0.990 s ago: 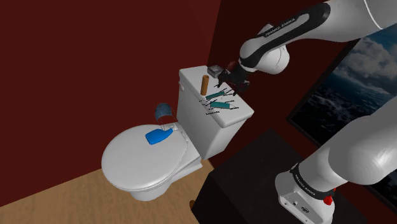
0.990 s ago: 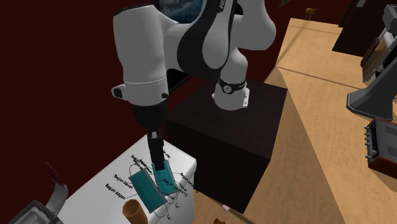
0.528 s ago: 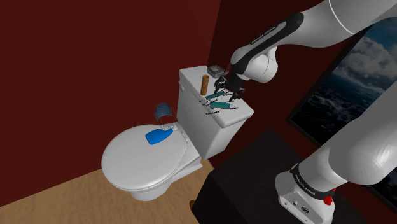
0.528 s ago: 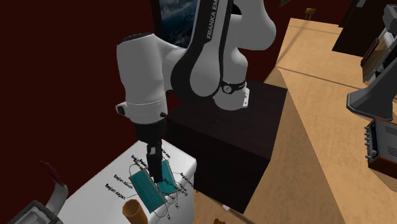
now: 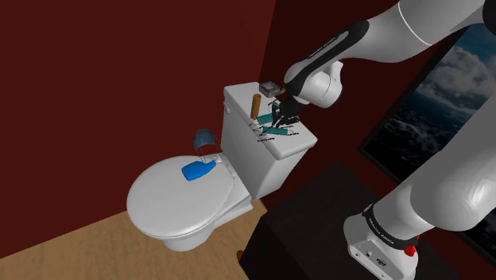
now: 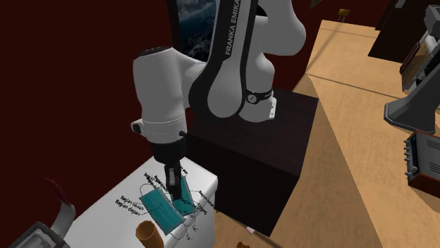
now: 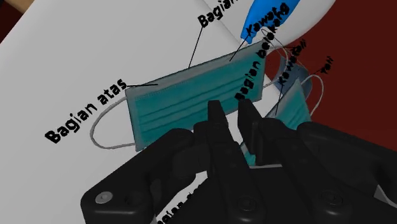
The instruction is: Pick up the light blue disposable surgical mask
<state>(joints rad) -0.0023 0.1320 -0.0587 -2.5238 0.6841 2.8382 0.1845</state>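
Observation:
The surgical mask (image 7: 184,102) is teal with white ear loops and black text labels around it. It lies flat on the white toilet tank lid (image 5: 238,97). A second teal flap (image 7: 296,105) lies just beside it. My gripper (image 7: 231,116) points straight down onto the mask's near edge. Its two black fingers (image 7: 215,118) are drawn almost together, with no mask material between them. From the shoulder view the gripper (image 5: 280,121) sits on the mask (image 5: 276,131) at the lid's middle. In the second exterior view the gripper (image 6: 173,191) touches the mask (image 6: 161,210).
A brown cylinder (image 5: 255,105) stands upright on the tank lid close to the gripper, and a small grey box (image 5: 269,87) sits behind it. Below, the closed toilet lid (image 5: 159,207) carries a blue object (image 5: 197,170). The dark stand (image 5: 318,231) is at the lower right.
The arm lowered the gripper onto the mask, and the fingers went from wide apart to nearly closed. The mask shifted slightly on the lid.

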